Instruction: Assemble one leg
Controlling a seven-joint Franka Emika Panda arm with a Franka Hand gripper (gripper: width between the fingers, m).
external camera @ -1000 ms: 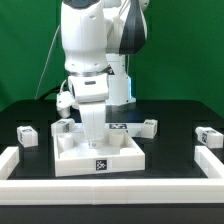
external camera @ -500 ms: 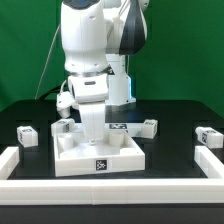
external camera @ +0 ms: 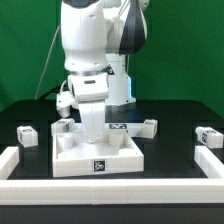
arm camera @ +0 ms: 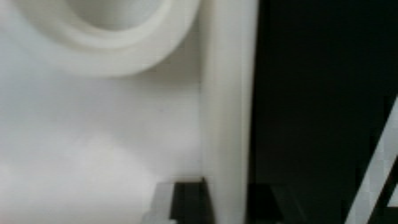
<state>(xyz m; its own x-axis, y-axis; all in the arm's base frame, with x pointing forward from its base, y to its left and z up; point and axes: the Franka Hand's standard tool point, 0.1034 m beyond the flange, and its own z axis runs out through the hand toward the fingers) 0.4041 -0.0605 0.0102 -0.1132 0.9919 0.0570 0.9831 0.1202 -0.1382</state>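
The large white square tray-like panel (external camera: pixel 115 160) lies in the middle of the black table. My gripper (external camera: pixel 92 135) is lowered into its back part. In the blurred wrist view the gripper (arm camera: pixel 226 205) has a dark finger on each side of a thin upright white wall of the panel (arm camera: pixel 226 100), so it looks shut on it. A round raised ring (arm camera: pixel 107 45) on the panel shows at the upper left of that view. Several legs lie loose on the table: one at the far left (external camera: pixel 26 134), one by the panel's back left corner (external camera: pixel 62 127), one at back right (external camera: pixel 148 126), one at the far right (external camera: pixel 208 135).
A low white wall borders the work area along the front (external camera: pixel 110 190), the exterior view's left (external camera: pixel 8 160) and its right (external camera: pixel 215 160). The marker board (external camera: pixel 118 127) lies just behind the panel. The robot base stands behind it against a green backdrop.
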